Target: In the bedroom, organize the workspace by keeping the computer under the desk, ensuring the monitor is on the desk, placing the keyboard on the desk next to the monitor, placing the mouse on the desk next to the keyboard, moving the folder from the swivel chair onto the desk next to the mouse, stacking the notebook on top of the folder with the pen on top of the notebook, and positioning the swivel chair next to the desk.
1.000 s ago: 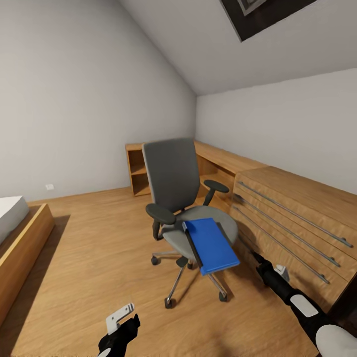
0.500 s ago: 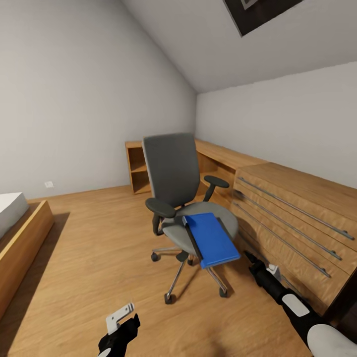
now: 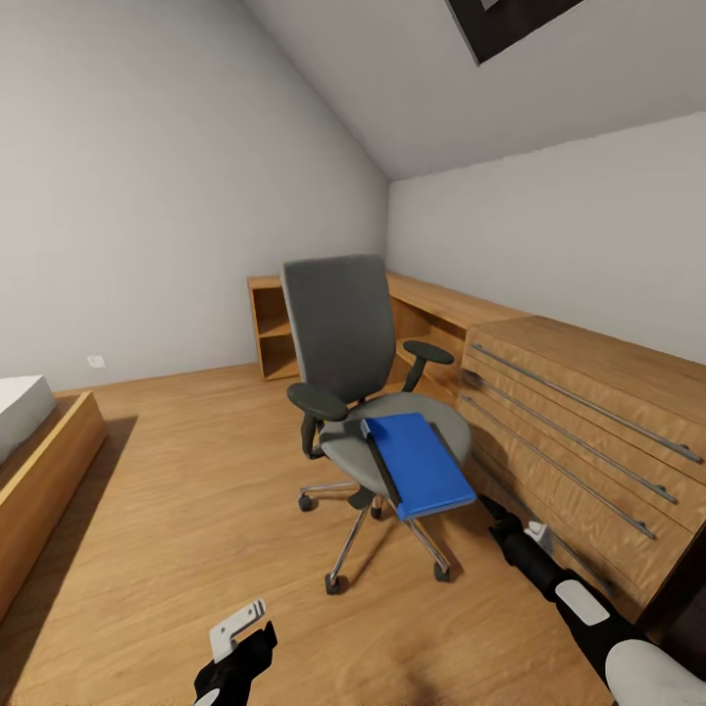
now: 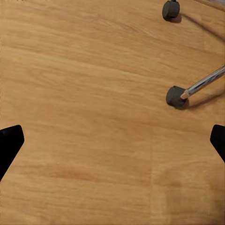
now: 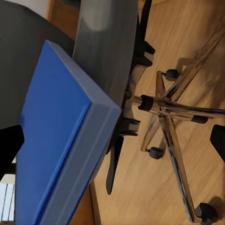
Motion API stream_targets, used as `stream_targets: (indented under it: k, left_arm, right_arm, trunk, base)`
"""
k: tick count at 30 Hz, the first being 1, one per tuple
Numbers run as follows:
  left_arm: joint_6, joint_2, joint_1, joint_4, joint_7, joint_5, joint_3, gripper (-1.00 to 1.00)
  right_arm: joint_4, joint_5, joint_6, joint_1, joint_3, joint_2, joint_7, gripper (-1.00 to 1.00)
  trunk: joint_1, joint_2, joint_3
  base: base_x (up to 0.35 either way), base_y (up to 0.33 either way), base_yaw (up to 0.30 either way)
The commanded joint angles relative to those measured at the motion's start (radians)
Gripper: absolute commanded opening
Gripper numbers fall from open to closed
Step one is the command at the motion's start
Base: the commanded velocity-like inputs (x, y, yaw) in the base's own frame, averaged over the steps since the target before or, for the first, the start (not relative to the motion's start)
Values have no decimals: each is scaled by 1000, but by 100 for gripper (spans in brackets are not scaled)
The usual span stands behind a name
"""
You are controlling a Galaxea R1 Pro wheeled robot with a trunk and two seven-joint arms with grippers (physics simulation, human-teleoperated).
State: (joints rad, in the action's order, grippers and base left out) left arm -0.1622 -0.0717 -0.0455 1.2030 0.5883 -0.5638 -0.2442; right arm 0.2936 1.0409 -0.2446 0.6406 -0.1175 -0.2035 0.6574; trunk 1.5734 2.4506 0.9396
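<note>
Wooden floor [image 3: 186, 510] runs across an attic bedroom with a sloping white ceiling, and a long run of wooden desk [image 3: 446, 304] and drawer unit [image 3: 588, 431] lines the right-hand wall. At the room's left edge a wooden bed frame [image 3: 44, 480] with a white mattress shows in the head view.

On the open floor, just beside the drawer unit, stands the swivel chair [image 3: 338, 328], its grey backrest upright and its chrome legs spread on castors. A blue folder [image 3: 422, 466] lies flat on the chair's seat, toward the front right corner, and it overhangs the seat's front edge (a dark spine runs along its left side).

Low at the right of the head view, the right arm reaches forward, and the right gripper [image 3: 510, 534] sits close below the folder's overhanging corner, not touching it. In the right wrist view its dark fingertips [image 5: 9, 145] stand far apart at either side, nothing between them, with the folder [image 5: 56, 136] and the chair base [image 5: 164, 110] ahead.

Near the bottom of the head view, the left gripper [image 3: 235, 628] hangs over bare floor. In the left wrist view its fingertips [image 4: 9, 140] are likewise spread wide and empty, with two castors [image 4: 176, 96] of the chair ahead on the floor [image 4: 84, 117].
</note>
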Motion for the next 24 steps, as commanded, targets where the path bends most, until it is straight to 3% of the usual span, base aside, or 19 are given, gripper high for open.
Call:
stream_targets:
  k: [1, 24]
  left_arm:
    - [-4, 1, -1, 1, 7, -3, -1, 100]
    - [-3, 3, -1, 1, 2, -3, -1, 100]
  right_arm:
    - [0, 9, -10, 1, -4, 1, 3, 100]
    - [1, 9, -11, 1, -3, 10, 38, 100]
  trunk:
    - [0, 0, 1]
    - [0, 0, 1]
  base:
    - [0, 0, 0]
    - [0, 0, 0]
